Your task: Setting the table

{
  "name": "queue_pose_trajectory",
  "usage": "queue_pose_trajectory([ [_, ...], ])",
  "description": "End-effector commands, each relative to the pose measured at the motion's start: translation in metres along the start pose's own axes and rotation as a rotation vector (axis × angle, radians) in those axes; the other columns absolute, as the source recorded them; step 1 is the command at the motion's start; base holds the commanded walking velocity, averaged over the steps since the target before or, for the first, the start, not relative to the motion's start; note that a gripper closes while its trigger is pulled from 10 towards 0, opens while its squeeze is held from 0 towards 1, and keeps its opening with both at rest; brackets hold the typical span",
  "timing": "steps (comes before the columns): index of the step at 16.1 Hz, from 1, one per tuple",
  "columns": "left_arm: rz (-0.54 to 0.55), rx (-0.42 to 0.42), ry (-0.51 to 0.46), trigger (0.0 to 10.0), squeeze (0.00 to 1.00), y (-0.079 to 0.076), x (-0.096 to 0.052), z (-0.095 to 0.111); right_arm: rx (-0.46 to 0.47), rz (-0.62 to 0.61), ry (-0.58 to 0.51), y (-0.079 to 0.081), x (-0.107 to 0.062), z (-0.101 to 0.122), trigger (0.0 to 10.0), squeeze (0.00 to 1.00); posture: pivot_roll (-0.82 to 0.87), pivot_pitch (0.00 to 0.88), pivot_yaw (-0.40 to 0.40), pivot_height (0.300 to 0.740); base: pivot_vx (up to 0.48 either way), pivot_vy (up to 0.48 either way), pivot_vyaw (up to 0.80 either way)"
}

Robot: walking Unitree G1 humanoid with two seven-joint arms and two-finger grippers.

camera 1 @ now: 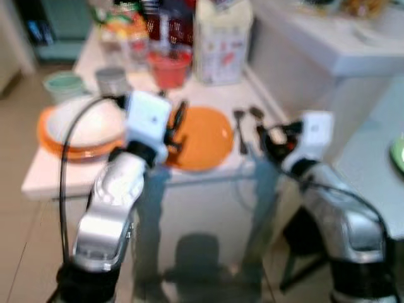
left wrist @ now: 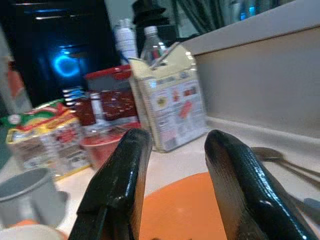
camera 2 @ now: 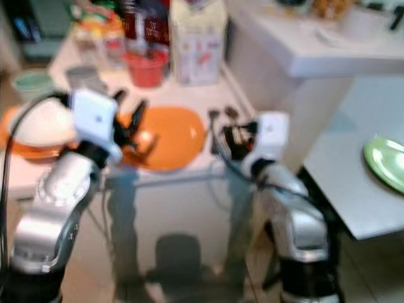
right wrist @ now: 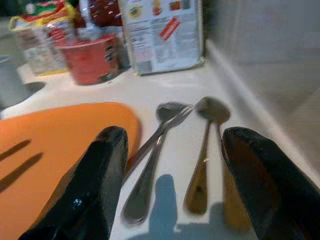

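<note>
Where the head camera looks down, the white desk (camera 1: 44,180) carries an orange plate (camera 1: 205,136) at its near edge, with the left pincer (camera 1: 178,129) over the plate's left rim. Spoons (camera 1: 243,126) lie just right of the plate, and the right pincer (camera 1: 265,140) hovers at the near end of them. A white bowl on a second orange plate (camera 1: 69,148) sits at the left. A red cup (camera 1: 169,66) and a white carton (camera 1: 221,41) stand at the far side.

Left wrist view: the left pincer (left wrist: 175,170) is parted and holds nothing, above the orange plate.

Right wrist view: the right pincer (right wrist: 175,170) is wide open and empty, with the spoons lying between and beyond its fingers.
</note>
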State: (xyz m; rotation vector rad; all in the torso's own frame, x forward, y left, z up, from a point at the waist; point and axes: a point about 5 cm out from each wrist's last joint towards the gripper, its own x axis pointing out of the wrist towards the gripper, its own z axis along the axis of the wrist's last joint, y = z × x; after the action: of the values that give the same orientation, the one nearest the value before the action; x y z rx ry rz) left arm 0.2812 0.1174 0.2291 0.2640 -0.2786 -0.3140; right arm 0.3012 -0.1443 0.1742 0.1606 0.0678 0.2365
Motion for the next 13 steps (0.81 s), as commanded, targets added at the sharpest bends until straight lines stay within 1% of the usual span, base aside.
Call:
queue_pose_trajectory([
  [1,0.011,0.008,0.001,10.0,0.00,0.005,-0.001,0.001,-0.001,0.027,-0.002,0.008,0.003,0.002,10.0,0.00,0.06,0.000,-0.050,0.740,0.326,0.000,0.00],
  [3,0.010,0.003,0.019,10.0,0.00,0.005,-0.003,-0.002,-0.003,0.030,0.000,0.009,0.003,0.002,10.0,0.00,0.06,0.000,-0.051,0.740,0.296,0.000,0.00],
  [4,0.010,0.004,0.039,10.0,0.00,0.005,-0.004,-0.004,-0.004,0.037,0.004,0.010,0.003,0.002,10.0,0.00,0.06,0.000,-0.052,0.740,0.000,0.000,0.00],
  [5,0.020,0.034,0.054,10.0,0.00,0.007,-0.006,-0.006,-0.010,0.053,0.014,0.012,0.003,0.001,10.0,0.00,0.07,0.000,-0.054,0.740,0.000,0.000,0.00],
  [6,0.023,0.042,0.056,10.0,0.00,0.008,-0.006,-0.006,-0.011,0.057,0.016,0.012,0.003,0.001,10.0,0.00,0.07,0.000,-0.054,0.740,0.000,0.000,0.00],
  [7,0.052,0.039,0.048,10.0,0.00,0.015,-0.007,-0.003,0.002,0.068,0.013,0.014,0.002,0.002,10.0,0.00,0.07,0.000,-0.056,0.740,0.000,0.000,0.00],
  [10,0.097,0.045,0.050,10.0,0.00,0.026,-0.009,-0.001,0.018,0.088,0.007,0.016,0.000,0.003,10.0,0.00,0.07,0.000,-0.059,0.740,0.000,0.000,0.00],
  [11,0.112,0.057,0.061,10.0,0.00,0.033,-0.011,0.000,0.032,0.117,0.002,0.020,-0.001,0.003,10.0,0.00,0.08,0.000,-0.062,0.740,0.000,0.262,0.00],
  [13,0.119,0.060,0.068,10.0,0.00,0.035,-0.013,0.000,0.047,0.135,-0.004,0.023,-0.001,0.004,10.0,0.00,0.08,0.000,-0.062,0.740,0.000,0.294,0.00],
])
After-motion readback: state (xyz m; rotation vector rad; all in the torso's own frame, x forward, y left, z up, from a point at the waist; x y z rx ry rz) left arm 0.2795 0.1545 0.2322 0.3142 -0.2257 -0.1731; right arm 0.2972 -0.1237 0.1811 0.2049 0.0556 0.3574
